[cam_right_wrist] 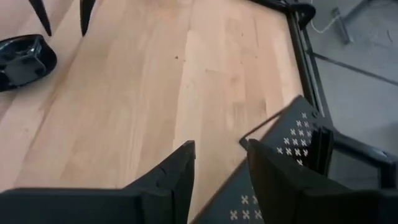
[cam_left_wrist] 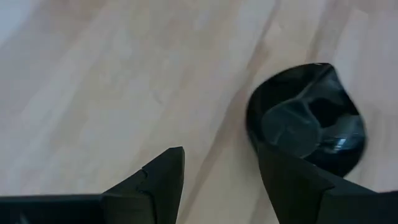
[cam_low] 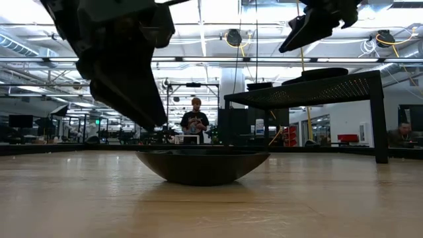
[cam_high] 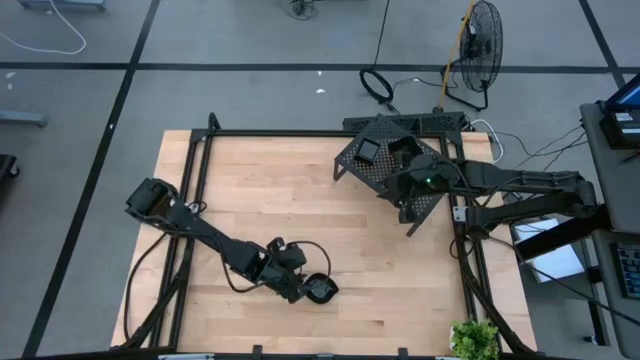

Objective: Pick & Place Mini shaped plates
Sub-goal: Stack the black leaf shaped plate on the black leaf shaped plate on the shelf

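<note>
**Q:** So where are the plates at? And is anything holding them?

**A:** One mini plate (cam_high: 321, 290) sits on the wooden table (cam_high: 280, 200) near the front edge, right by the left gripper (cam_high: 303, 287). In the left wrist view the left gripper's fingers (cam_left_wrist: 163, 180) are spread apart with nothing between them, and the plate (cam_left_wrist: 306, 121) lies flat on the wood just past one fingertip. It's glossy black, roundish with a pointed lip and a flat round base inside. Nothing is in it.

**Q:** And the rack?

**A:** The black perforated rack (cam_high: 390, 165) stands at the back right of the table. At least one square plate (cam_high: 368, 151) rests on top near its far-left corner. From the low view a shallow dark dish shape (cam_low: 316, 73) shows on the rack's top, but I can't count what else is up there.

**Q:** Right arm?

**A:** The right gripper (cam_high: 418, 185) hangs over the rack's front edge, fingers apart, empty. Its wrist view shows the rack's cross-shaped holes just under the fingertips.

**Q:** Any labels or writing?

**A:** None I can read. A person (cam_low: 195, 122) stands in the room behind the table.
</note>
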Robot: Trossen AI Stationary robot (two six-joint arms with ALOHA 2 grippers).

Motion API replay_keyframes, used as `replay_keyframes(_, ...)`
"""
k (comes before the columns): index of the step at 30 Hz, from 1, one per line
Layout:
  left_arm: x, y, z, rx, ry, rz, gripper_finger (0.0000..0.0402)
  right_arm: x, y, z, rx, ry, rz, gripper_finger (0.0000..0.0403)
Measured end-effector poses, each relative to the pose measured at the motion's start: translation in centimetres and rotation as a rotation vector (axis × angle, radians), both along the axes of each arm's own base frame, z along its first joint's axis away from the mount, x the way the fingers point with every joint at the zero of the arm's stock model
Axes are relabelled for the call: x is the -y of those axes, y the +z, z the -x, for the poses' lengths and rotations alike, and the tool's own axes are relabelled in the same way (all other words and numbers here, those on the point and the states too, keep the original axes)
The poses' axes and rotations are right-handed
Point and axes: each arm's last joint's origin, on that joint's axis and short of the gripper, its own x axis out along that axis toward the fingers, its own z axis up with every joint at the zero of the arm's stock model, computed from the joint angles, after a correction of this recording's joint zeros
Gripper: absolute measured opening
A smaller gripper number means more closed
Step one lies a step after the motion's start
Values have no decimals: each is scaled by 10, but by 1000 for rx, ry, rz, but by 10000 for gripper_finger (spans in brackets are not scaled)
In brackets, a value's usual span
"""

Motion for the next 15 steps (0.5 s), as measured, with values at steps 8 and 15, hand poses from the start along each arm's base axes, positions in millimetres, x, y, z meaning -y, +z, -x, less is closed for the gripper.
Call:
replay_keyframes(8, 8, -37, -17, -8, -116, 142, 189, -8, 1, -3, 33, 48, 12, 130)
replay_keyframes(15, 4, -41, -22, -14, -146, 167, 161, -12, 2, -4, 38, 68, 15, 130)
